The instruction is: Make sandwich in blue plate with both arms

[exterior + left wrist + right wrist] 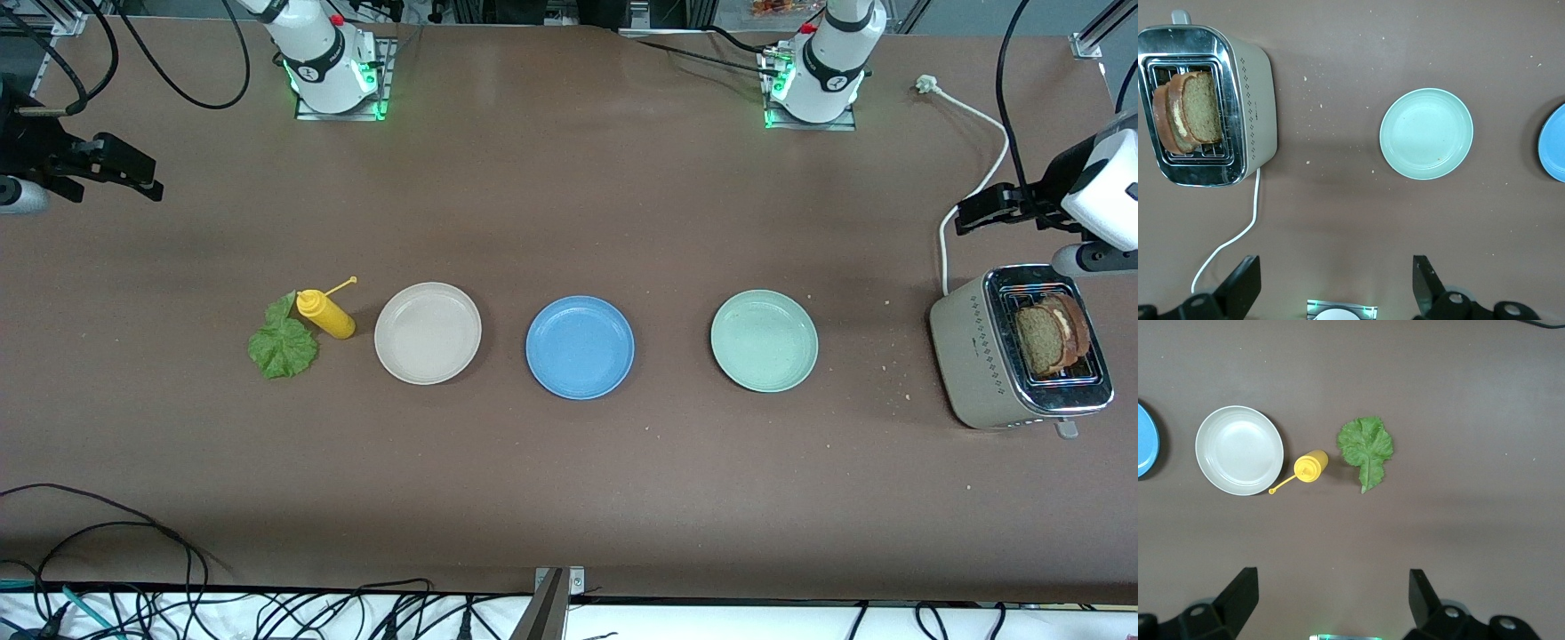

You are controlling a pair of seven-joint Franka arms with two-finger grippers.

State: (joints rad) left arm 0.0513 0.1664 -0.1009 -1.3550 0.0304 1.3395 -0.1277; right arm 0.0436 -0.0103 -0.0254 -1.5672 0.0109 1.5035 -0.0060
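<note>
The blue plate (580,347) lies empty in the middle of the table, between a beige and a pale green plate. Two brown bread slices (1049,336) stand upright in the toaster (1018,348) at the left arm's end; the left wrist view shows them too, bread (1188,117). A crinkled green lettuce leaf (283,341) lies flat at the right arm's end, also lettuce (1366,450). My left gripper (978,209) hangs open high above the table beside the toaster, holding nothing. My right gripper (133,173) hangs open over its own table end, likewise with nothing in it.
A yellow squeeze bottle (325,313) lies beside the lettuce and the beige plate (428,332). The pale green plate (764,340) sits between the blue plate and the toaster. A white cord (969,191) runs from the toaster toward the bases. Crumbs dot the table near the toaster.
</note>
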